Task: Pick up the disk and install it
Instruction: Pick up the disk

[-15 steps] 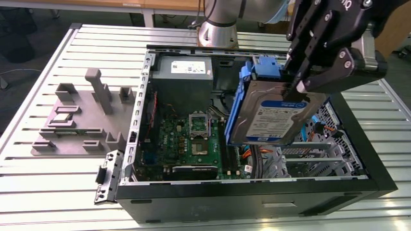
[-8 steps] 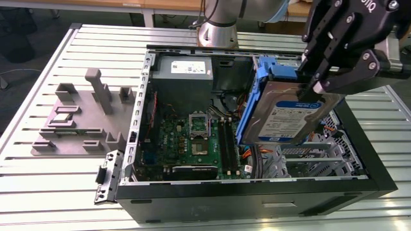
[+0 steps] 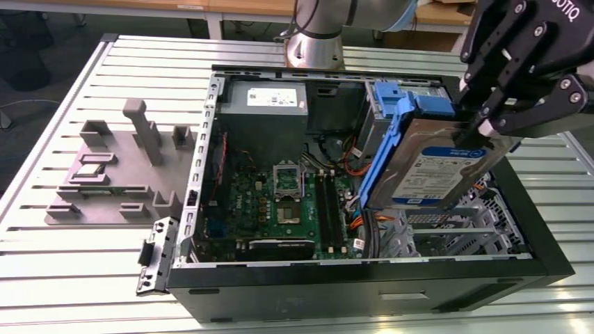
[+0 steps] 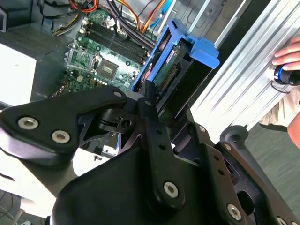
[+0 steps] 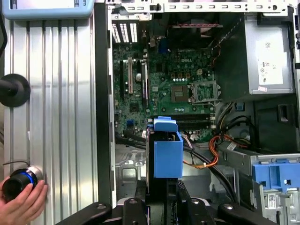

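The pick-up looks done — the black claw [image 3: 485, 131] is clenched on the flat silver disk [image 3: 435, 167] with its blue-and-white label and blue plastic frame, carried tilted and clear of the table. Installing is what remains, I judge: below the claw sits the bare metal drive cage [image 3: 446, 226] of the open black computer case [image 3: 371, 273] — the disk is not yet seated there.
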You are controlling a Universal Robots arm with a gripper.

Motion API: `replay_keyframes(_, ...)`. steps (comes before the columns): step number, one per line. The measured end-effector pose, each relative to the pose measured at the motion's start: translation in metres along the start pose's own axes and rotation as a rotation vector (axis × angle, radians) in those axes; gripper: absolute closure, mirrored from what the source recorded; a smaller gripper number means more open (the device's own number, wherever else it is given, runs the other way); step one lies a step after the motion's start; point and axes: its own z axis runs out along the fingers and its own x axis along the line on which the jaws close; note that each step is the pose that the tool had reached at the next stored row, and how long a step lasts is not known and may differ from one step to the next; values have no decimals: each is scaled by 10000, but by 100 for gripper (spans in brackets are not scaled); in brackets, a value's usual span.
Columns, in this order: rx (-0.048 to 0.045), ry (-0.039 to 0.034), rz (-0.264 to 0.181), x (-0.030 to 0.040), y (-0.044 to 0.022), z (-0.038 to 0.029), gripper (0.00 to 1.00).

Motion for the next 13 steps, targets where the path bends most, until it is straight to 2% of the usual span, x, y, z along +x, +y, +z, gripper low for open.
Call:
replay_keyframes(7,1,1,0,45,-97,8,65)
replay_keyframes(13,1,0,0,59,-219,10,65)
